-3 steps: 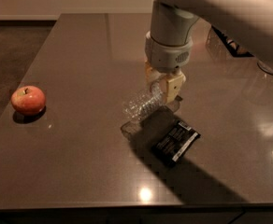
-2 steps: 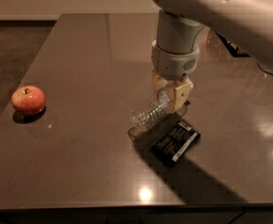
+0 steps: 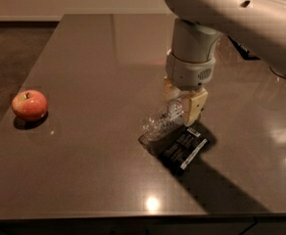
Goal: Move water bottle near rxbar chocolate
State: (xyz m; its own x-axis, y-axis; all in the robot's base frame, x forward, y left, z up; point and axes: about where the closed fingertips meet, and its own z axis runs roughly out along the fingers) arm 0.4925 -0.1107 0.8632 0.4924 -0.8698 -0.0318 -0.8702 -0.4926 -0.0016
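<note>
The water bottle point(image 3: 158, 123) is a clear ribbed plastic bottle, tilted, its lower end close to the table and its upper end between the fingers of my gripper point(image 3: 183, 105). The gripper hangs from the pale arm point(image 3: 216, 13) at the middle right and is open around the bottle's upper end. The rxbar chocolate point(image 3: 184, 147) is a flat black-wrapped bar with pale print, lying on the table just right of and below the bottle, almost touching it. The bottle's cap and label are hidden by the gripper.
A red apple point(image 3: 29, 105) sits near the table's left edge. The dark brown table point(image 3: 94, 58) has its front edge along the bottom of the view. Dark items point(image 3: 241, 48) lie at the far right behind the arm.
The gripper and the bottle have moved right and a little toward the front, bringing the bottle up beside the black bar. The apple and the bar have not moved.
</note>
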